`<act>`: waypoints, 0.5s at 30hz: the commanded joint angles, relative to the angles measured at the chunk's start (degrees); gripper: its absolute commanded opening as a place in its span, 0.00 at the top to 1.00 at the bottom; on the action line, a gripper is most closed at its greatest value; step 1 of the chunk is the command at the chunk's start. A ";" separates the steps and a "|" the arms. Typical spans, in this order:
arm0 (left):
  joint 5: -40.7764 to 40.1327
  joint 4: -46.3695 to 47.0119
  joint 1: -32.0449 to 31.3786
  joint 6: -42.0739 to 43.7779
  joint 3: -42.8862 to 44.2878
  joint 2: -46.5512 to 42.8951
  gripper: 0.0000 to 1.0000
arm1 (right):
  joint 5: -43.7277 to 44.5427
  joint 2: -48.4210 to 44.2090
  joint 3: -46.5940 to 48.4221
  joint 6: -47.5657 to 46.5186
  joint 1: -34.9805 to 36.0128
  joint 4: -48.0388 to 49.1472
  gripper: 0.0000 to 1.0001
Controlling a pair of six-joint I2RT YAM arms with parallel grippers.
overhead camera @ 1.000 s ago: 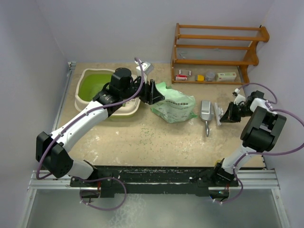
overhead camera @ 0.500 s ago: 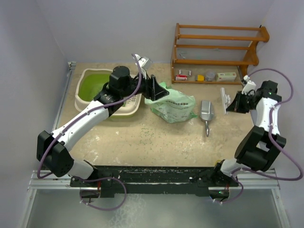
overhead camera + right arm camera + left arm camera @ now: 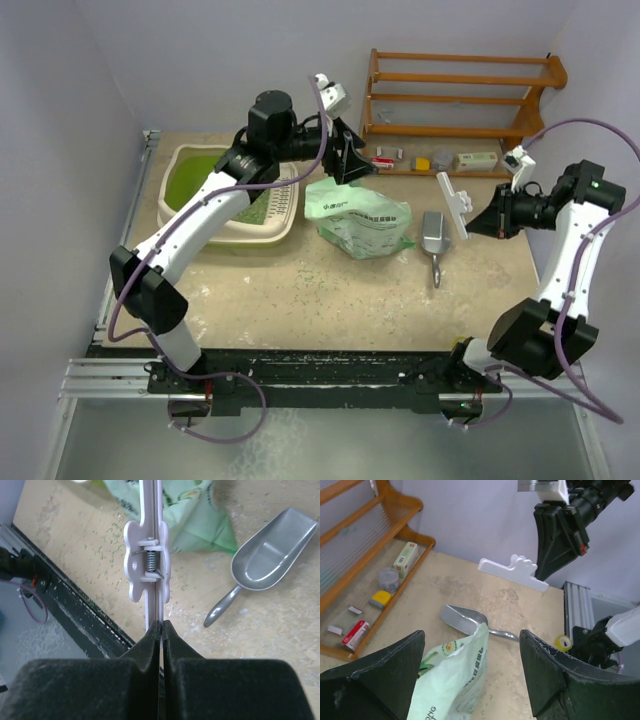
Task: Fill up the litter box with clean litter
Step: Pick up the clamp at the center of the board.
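The cream litter box (image 3: 283, 208) stands at the back left, its lime-green inside covered with green litter (image 3: 205, 180). More loose pellets (image 3: 300, 285) dot the table. My left gripper (image 3: 350, 158) hangs open just above the pale green bag (image 3: 360, 215). In the left wrist view the bag's top corner (image 3: 455, 675) stands loose between the wide-apart jaws of the left gripper (image 3: 472, 635). My right gripper (image 3: 490, 218) is shut on a white clip (image 3: 452, 205), held in the air right of the bag. The right wrist view shows the right gripper (image 3: 161, 625) pinching the clip (image 3: 148, 555).
A metal scoop (image 3: 434, 235) lies on the table between the bag and the right arm. A wooden shelf (image 3: 455, 95) with small boxes stands against the back wall at the right. Grey walls close in the left and right sides.
My left gripper rose off the bag toward the back right and its jaws spread wider. The right arm lifted and stretched out, carrying the clip higher.
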 commanded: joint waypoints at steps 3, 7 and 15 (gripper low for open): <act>8.73 -16.02 -0.19 19.53 11.24 4.88 0.21 | -3.82 -12.95 -2.44 -6.43 1.48 -8.55 1.00; 13.33 -15.57 -0.15 20.20 14.26 7.98 0.16 | -3.82 -16.04 -3.22 -6.43 6.62 -8.55 1.00; 21.29 -12.29 -0.18 16.10 17.90 10.20 0.17 | -3.82 -16.27 -4.38 -6.43 11.01 -8.55 1.00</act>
